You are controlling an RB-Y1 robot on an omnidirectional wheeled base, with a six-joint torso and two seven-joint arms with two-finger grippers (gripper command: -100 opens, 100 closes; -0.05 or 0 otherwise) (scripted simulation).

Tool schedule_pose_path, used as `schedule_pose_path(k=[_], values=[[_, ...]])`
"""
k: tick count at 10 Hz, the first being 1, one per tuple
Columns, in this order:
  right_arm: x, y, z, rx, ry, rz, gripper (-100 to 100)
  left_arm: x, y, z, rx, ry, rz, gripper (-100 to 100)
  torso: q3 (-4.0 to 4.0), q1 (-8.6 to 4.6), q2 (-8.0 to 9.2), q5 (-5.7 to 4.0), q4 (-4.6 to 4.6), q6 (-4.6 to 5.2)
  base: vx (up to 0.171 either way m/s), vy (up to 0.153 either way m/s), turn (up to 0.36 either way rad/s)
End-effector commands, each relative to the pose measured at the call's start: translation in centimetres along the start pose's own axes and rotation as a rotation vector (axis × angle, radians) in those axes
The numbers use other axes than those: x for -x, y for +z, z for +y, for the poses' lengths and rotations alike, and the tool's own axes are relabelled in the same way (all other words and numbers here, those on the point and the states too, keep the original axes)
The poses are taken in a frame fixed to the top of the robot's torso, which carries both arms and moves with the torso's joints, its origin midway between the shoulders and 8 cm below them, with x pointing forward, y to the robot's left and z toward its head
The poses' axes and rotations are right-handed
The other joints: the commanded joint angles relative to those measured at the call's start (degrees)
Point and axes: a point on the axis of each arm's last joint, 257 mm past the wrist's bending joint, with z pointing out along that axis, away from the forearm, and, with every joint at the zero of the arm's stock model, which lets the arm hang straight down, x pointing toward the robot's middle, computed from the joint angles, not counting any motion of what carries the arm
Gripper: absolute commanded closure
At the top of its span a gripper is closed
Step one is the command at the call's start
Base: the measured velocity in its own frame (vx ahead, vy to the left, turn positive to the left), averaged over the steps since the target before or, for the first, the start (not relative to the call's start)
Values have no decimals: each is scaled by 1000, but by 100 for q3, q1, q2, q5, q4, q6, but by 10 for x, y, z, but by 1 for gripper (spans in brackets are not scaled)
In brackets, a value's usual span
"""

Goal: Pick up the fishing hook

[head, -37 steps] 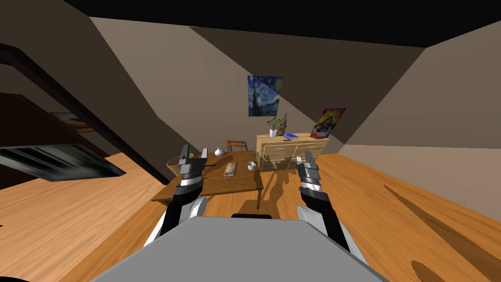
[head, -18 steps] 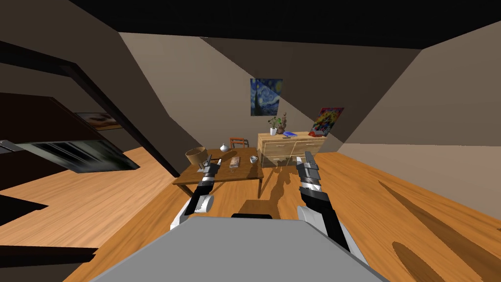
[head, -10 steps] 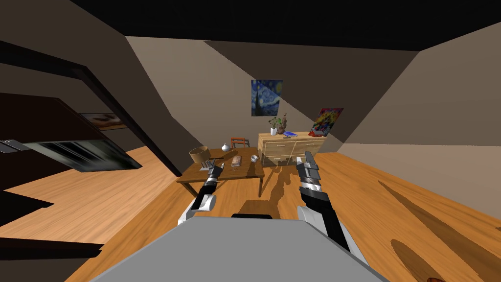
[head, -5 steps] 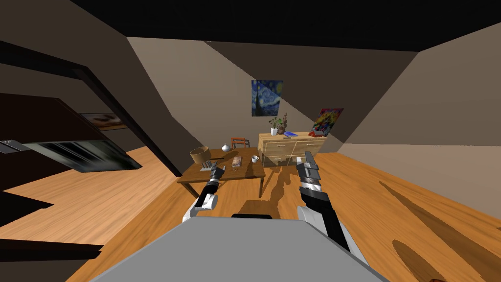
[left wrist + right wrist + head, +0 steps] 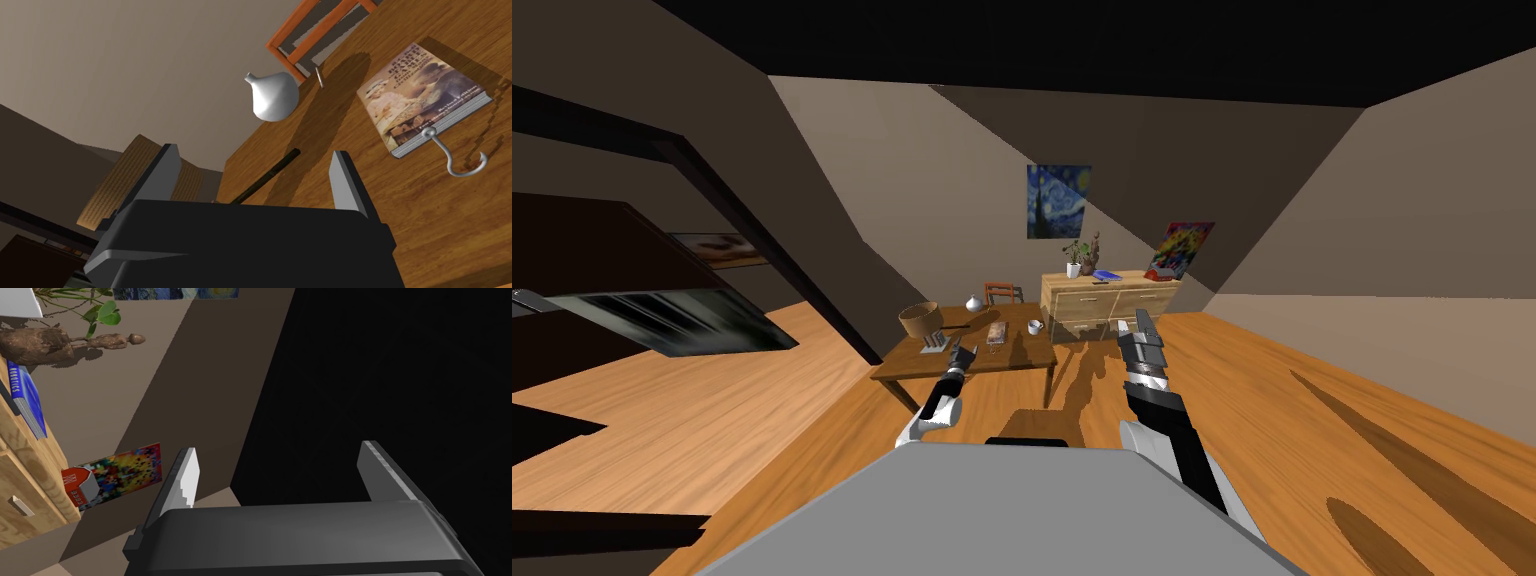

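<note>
The fishing hook (image 5: 452, 155) is a small grey metal hook lying flat on the wooden table (image 5: 1012, 360), its eye touching the near edge of a book (image 5: 422, 97). My left gripper (image 5: 252, 160) is open and empty above the table, and the hook lies off to the side, outside its fingers. In the head view the left gripper (image 5: 959, 357) reaches over the table's near part, close to the book (image 5: 997, 332). My right gripper (image 5: 1142, 325) is held up beside the table; its fingers (image 5: 187, 475) stand open and empty.
On the table stand a white vase (image 5: 272, 95), a lamp with a woven shade (image 5: 920, 319), a white cup (image 5: 1034, 327) and a dark rod (image 5: 265, 175). An orange chair (image 5: 1003, 292) is behind it. A wooden sideboard (image 5: 1107, 300) stands at the back right.
The table now sits farther off and more central as my view shifted. My left arm has stretched forward and rightward over the table towards the book. The right arm has stayed put.
</note>
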Motion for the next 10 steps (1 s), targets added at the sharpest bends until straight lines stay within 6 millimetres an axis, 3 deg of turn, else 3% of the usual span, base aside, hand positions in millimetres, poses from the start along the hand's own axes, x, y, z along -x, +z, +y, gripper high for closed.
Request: schedule_pose_path(k=[1,2,4,5,9,10], values=[[0,0,0,0,0,0,0,9,0,13,25,-19,-21,-100,0,0,0,0,0,0,70,38,-3],[0,0,0,0,0,0,0,11,-1,15,28,-19,-25,-100,2,-3,5,0,0,0,20,8,1],[0,0,0,0,0,0,0,24,0,42,88,-74,-76,-100,10,-15,19,-3,4,1,55,20,-11],[0,0,0,0,0,0,0,27,-2,45,93,-73,-82,-100,4,-8,7,-2,2,1,66,28,-12],[0,0,0,0,0,0,0,49,-12,105,215,-173,-189,-100,-5,0,-9,0,-2,1,102,43,-17],[0,0,0,0,0,0,0,49,-12,105,215,-173,-189,-100,-9,0,-15,1,-4,0,92,28,-7]])
